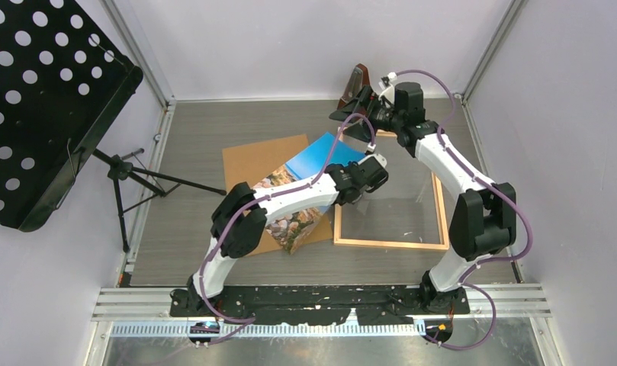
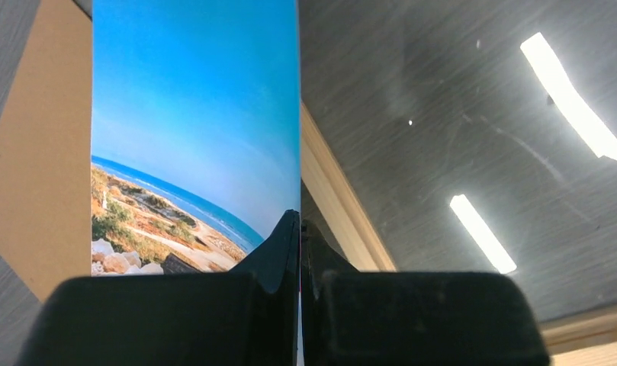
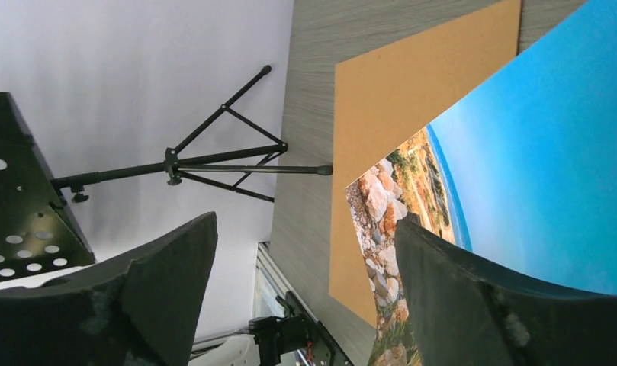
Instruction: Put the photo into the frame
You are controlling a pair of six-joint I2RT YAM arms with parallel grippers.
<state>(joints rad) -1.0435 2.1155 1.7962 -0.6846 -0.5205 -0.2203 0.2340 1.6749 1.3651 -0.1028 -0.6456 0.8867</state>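
The photo [image 1: 301,221], a print of blue sky, sea and rocky shore, lies tilted, partly over the brown backing board [image 1: 255,164], with its sky end lifted toward the frame. My left gripper [image 1: 374,169] is shut on the photo's edge; the left wrist view shows the jaws [image 2: 300,223] closed on the print [image 2: 191,114] beside the frame's left moulding [image 2: 343,206]. The light-wood frame [image 1: 389,244] lies flat at centre right with a reflective clear pane [image 2: 480,152] inside. My right gripper [image 1: 352,108] is open and empty, raised near the back wall; its wrist view [image 3: 305,225] looks down on the photo [image 3: 518,152].
A black perforated music stand [image 1: 38,99] on a tripod [image 1: 130,171] stands at the left, and the tripod also shows in the right wrist view [image 3: 221,164]. A dark brown object [image 1: 355,84] leans at the back wall behind the right gripper. White walls enclose the table.
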